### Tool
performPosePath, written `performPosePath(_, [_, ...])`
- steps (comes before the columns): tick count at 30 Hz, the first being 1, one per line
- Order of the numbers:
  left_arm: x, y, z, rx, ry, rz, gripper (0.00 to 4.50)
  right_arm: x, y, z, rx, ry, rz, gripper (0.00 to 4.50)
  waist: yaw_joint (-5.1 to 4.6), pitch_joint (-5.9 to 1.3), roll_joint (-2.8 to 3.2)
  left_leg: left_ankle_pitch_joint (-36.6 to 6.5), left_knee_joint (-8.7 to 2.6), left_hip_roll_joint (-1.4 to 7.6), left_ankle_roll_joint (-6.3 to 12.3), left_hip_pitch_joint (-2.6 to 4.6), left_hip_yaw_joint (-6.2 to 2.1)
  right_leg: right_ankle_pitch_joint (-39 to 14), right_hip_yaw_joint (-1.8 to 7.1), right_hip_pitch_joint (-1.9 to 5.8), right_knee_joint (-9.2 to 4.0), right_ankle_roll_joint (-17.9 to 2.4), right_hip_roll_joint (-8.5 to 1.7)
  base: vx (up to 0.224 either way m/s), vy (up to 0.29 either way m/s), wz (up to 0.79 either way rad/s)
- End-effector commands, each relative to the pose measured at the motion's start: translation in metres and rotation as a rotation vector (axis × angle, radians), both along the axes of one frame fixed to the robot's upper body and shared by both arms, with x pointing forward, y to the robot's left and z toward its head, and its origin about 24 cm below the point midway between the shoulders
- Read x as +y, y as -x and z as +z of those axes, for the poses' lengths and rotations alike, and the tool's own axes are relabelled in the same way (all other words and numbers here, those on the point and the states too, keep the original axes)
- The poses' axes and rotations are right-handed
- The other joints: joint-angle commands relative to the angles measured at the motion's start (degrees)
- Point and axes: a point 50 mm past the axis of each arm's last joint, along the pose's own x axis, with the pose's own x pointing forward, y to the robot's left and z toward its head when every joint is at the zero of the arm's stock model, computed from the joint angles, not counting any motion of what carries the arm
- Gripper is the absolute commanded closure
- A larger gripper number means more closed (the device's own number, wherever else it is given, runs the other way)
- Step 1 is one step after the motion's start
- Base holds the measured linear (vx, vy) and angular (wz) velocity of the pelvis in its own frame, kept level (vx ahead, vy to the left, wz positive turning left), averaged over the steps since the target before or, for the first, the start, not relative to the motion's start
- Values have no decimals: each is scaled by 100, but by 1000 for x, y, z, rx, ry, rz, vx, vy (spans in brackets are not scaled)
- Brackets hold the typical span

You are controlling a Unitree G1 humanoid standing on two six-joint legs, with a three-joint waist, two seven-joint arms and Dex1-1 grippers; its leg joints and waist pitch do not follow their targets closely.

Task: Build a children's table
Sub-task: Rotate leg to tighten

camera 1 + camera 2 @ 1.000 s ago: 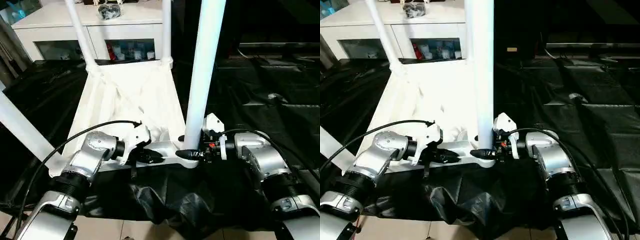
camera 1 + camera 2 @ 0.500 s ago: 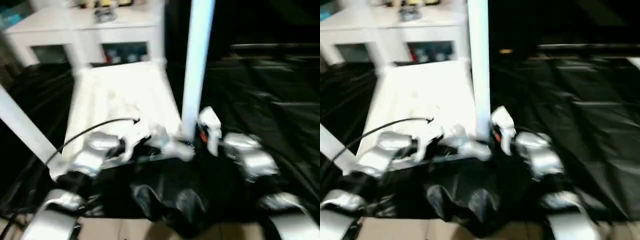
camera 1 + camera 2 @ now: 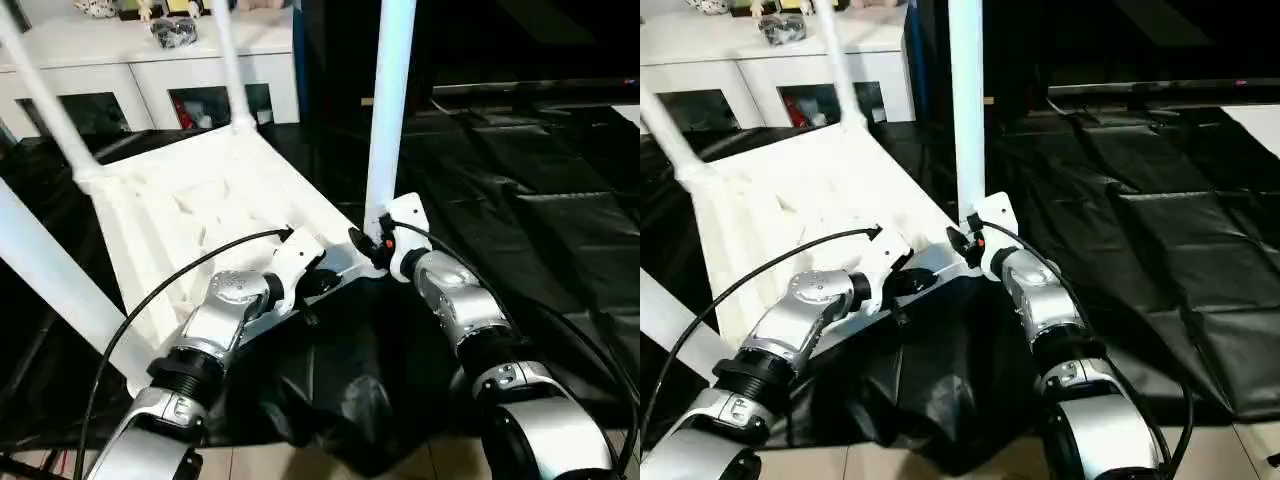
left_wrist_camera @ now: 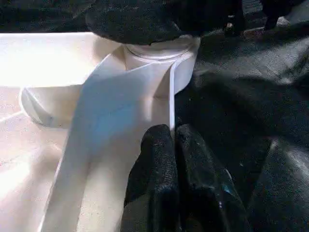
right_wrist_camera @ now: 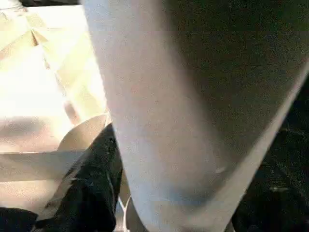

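Inverted white ribbed plastic tabletop (image 3: 200, 215) at frame centre-left on black sheeting (image 3: 520, 170), tapered white tube legs (image 3: 388, 110) upright: left gripper (image 4: 173, 145) fingers pinching its rim, right gripper (image 3: 366, 246) grasping the near leg's base; light, stiff, probably slippery, best held near sockets.

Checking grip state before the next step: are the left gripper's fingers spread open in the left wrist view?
No. The left gripper has its two black fingers closed on the tabletop rim.
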Motion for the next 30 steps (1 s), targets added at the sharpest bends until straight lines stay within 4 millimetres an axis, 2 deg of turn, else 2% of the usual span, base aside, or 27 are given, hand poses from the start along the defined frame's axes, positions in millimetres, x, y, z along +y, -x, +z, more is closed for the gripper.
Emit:
performPosePath(1, [-23,0,19,-71,42,-121,450,38,27,-26,116,-7,313,138,43,-293,-63,-1426,-346,30,422,-72,31,-1239,157,261,-454,-1328,-221,0,0,0])
performPosePath(2, [-22,0,19,-71,40,-123,450,37,27,-25,114,-9,325,138,51,-308,-54,-1399,-331,29,482,-80,33,-1131,149,286,-439,-1361,-219,0,0,0])
performPosePath(7, [-1,-4,20,-60,-4,-159,450,25,51,-19,126,-53,698,138,159,-339,-65,-890,-270,47,827,-93,48,-266,127,336,-356,-1554,-183,0,0,0])
performPosePath(9, [5,-5,20,-58,-17,-169,450,20,58,-18,149,-62,781,138,218,-332,-64,-887,-264,62,885,-85,64,-278,130,309,-352,-1590,-192,0,0,0])
performPosePath(13, [14,-7,23,-51,-29,-195,450,13,67,-17,186,-77,877,138,266,-284,-61,-1386,-337,85,581,-36,55,-1308,141,270,-437,-1389,-213,0,0,0])
performPosePath(15, [17,-7,23,-50,-36,-206,450,12,69,-16,201,-83,904,138,271,-286,-83,-1385,-346,83,503,-38,56,-1408,157,263,-442,-1325,-209,0,0,0])
performPosePath(18, [25,-9,24,-50,-56,-227,450,9,76,-15,242,-98,963,138,295,-303,-77,-1210,-336,77,517,-48,50,-1179,164,274,-415,-1320,-201,0,0,0])
performPosePath(21, [26,-9,25,-49,-57,-233,450,9,77,-14,250,-99,975,158,326,-316,-83,-1025,-313,71,544,-53,59,-921,165,279,-390,-1365,-210,0,0,0])
performPosePath(22, [27,-9,25,-48,-56,-238,450,9,78,-13,254,-99,978,165,340,-314,-87,-991,-310,67,540,-58,62,-923,165,284,-393,-1369,-219,0,0,0])
performPosePath(23, [26,-8,25,-43,-53,-248,450,9,78,-13,262,-101,981,176,353,-319,-118,-940,-307,66,543,-59,64,-925,165,287,-386,-1367,-221,0,0,0])
performPosePath(25, [26,-7,25,-35,-50,-264,450,10,78,-13,273,-108,984,192,362,-312,-96,-966,-315,74,529,-53,61,-1027,163,277,-395,-1347,-222,0,0,0])
performPosePath(27, [26,-6,24,-33,-48,-271,450,10,79,-12,275,-111,984,195,362,-315,-99,-974,-314,74,513,-53,61,-1034,164,278,-395,-1340,-223,0,0,0])
performPosePath(30, [24,-4,22,-24,-42,-286,450,11,76,-11,261,-111,952,224,363,-317,-104,-938,-315,72,502,-57,59,-1012,163,281,-389,-1319,-219,0,0,0])
